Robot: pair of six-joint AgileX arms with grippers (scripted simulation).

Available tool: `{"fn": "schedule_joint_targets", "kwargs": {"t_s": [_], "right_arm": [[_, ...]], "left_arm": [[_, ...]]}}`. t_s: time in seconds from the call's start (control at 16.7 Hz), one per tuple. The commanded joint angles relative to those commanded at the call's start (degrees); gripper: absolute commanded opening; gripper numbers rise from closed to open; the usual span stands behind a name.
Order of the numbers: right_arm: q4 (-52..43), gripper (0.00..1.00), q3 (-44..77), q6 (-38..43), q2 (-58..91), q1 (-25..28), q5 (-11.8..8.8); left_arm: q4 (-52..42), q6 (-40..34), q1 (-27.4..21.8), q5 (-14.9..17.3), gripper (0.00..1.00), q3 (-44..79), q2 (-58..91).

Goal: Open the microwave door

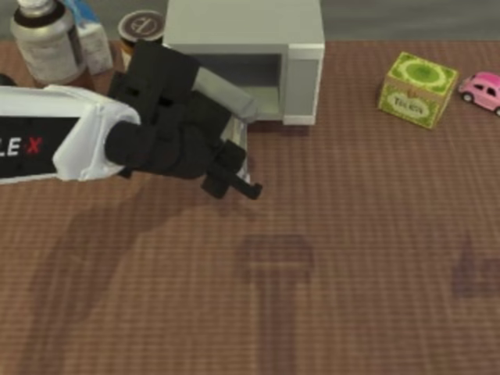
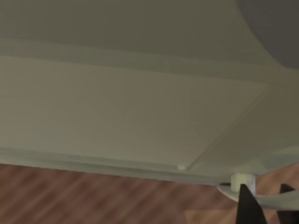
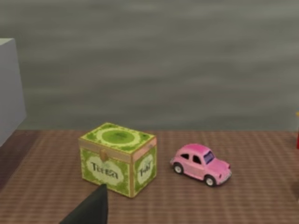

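microwave cavity open, microwave door swung out, left end effector at door

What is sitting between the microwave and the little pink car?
The green tea box sits between the microwave and the pink car, clearest in the top view.

The microwave stands at the table's back, bottles left of it, tea box and toy car right.

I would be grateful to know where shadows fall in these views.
Top view: soft arm shadows darken the table below the left hand and at lower left, another at far right. Right wrist view: faint shade under the tea box and pink toy car.
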Motion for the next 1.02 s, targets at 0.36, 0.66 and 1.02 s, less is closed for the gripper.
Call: {"fn": "schedule_joint_targets", "kwargs": {"t_s": [0.36, 0.66, 1.02], "right_arm": [[0.00, 1.00, 0.00, 0.00, 0.00, 0.00, 0.00], [0.00, 1.00, 0.00, 0.00, 0.00, 0.00, 0.00], [0.00, 1.00, 0.00, 0.00, 0.00, 0.00, 0.00]], "left_arm": [[0.00, 0.00, 0.00, 0.00, 0.00, 0.00, 0.00], [-0.08, -0.18, -0.38, 0.52, 0.00, -0.05, 0.01], [-0.58, 3.26, 1.33, 2.72, 0.00, -0.79, -0.86]]}}
